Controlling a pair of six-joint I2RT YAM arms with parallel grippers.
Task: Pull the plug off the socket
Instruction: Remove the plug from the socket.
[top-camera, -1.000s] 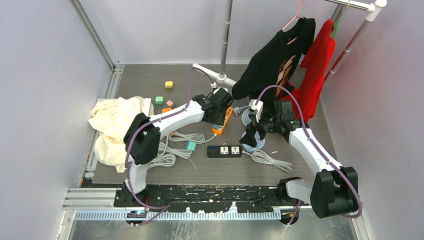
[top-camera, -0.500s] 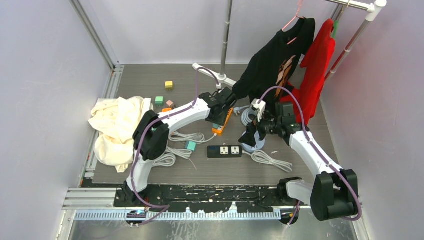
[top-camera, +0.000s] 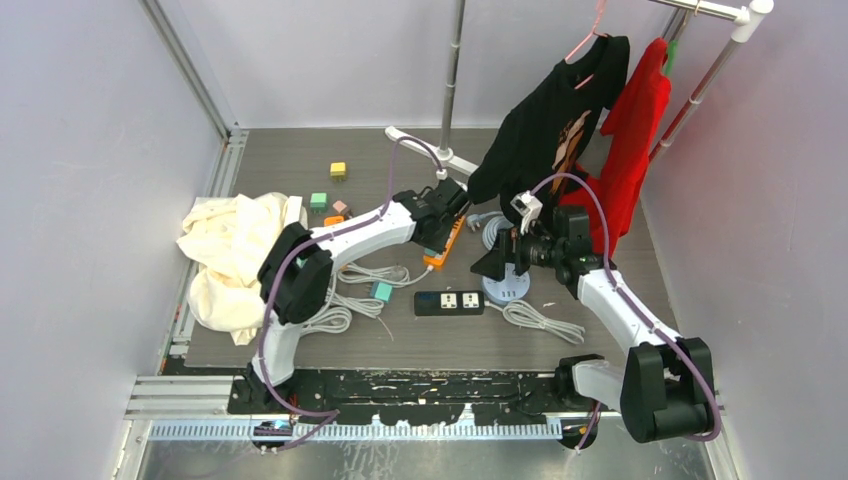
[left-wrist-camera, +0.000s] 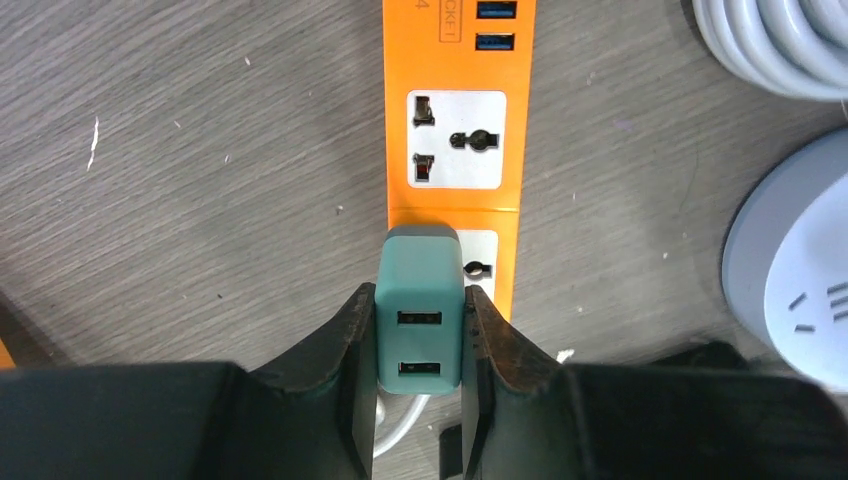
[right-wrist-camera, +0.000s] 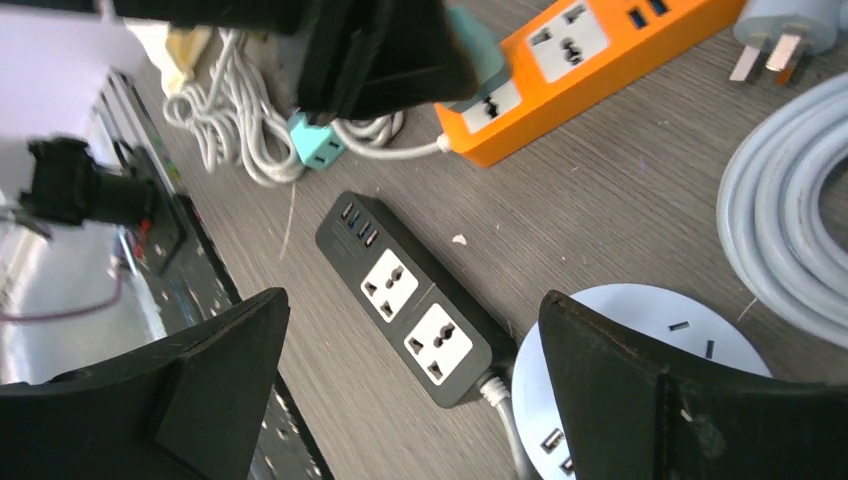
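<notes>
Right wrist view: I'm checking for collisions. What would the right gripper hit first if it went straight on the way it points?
The right gripper would most likely meet the black power strip, which lies centred between its open jaws; depth is unclear, so this is a guess.

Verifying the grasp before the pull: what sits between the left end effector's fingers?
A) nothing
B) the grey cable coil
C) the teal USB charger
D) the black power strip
C: in the left wrist view the left end effector clamps both sides of the teal USB charger, which sits on a socket of the orange power strip.
</notes>
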